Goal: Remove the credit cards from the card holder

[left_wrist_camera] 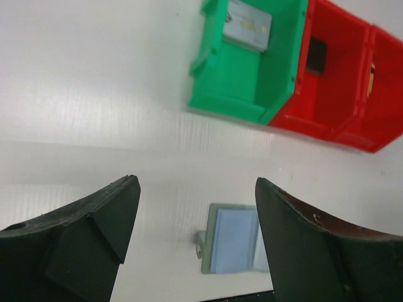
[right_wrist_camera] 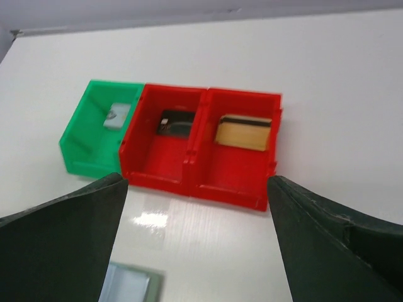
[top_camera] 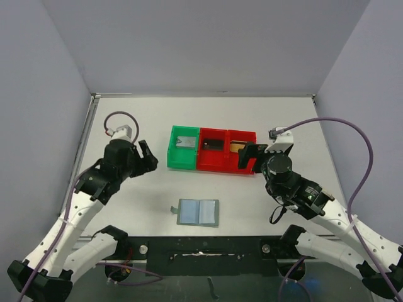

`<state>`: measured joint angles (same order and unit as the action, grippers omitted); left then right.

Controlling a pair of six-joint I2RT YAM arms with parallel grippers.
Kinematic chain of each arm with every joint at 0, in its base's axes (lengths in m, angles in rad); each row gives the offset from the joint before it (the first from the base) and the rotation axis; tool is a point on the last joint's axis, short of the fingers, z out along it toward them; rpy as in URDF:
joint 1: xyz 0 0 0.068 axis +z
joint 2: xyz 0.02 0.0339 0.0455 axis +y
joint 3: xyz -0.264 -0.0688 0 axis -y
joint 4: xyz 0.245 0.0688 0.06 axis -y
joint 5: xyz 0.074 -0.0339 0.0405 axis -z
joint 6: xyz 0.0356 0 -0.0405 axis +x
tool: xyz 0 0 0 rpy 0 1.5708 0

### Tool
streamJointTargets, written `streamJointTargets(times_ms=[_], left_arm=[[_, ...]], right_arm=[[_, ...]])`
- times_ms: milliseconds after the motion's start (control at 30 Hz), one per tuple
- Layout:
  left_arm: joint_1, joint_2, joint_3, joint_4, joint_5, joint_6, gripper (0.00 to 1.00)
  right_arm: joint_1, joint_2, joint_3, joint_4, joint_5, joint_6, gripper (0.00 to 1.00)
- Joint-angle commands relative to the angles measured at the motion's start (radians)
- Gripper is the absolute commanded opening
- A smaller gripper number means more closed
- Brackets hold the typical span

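The pale blue-grey card holder [top_camera: 198, 212] lies open and flat near the table's front edge, its grey strap tab [top_camera: 174, 208] on its left. It also shows in the left wrist view [left_wrist_camera: 236, 239] and at the bottom of the right wrist view [right_wrist_camera: 129, 284]. A gold-tan credit card [top_camera: 237, 146] lies in the right red bin [top_camera: 242, 165], also seen in the right wrist view [right_wrist_camera: 242, 132]. My left gripper [top_camera: 149, 157] is open and empty, left of the bins [left_wrist_camera: 195, 207]. My right gripper [top_camera: 250, 156] is open and empty above the right red bin's right end.
A green bin [top_camera: 179, 162] holds a grey card [top_camera: 184, 141]. The middle red bin [top_camera: 213, 165] holds a black card [top_camera: 213, 143]. The three bins stand side by side at mid-table. Grey walls close off the left, back and right.
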<state>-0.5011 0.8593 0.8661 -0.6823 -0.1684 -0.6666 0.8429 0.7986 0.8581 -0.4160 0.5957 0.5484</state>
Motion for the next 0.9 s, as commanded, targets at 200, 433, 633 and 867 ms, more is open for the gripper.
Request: streamJointTargets(times_ms=[200,433,633,867], left_arm=[[0.268,0.028,0.256,-0.099,-0.058,0.129,0.75],[0.268,-0.022,0.297,-0.223,-0.259,0.076,0.75],[0.268,-0.073,0.363,-0.263,-0.357,0.049,0.75],[0.268,-0.067,0.416,-0.230,-0.371,0.090,0.75]], right_arm=[[-0.373,0.080,0.254,-0.006,-0.067,-0.277,0.98],[-0.637,0.021,0.275,-0.012,-0.409,-0.213,0.97],[-0.638,0.056,0.362,-0.136,-0.421,-0.216,0.97],[-0.637,0.009,0.322,-0.105,-0.416,-0.226,0.98]])
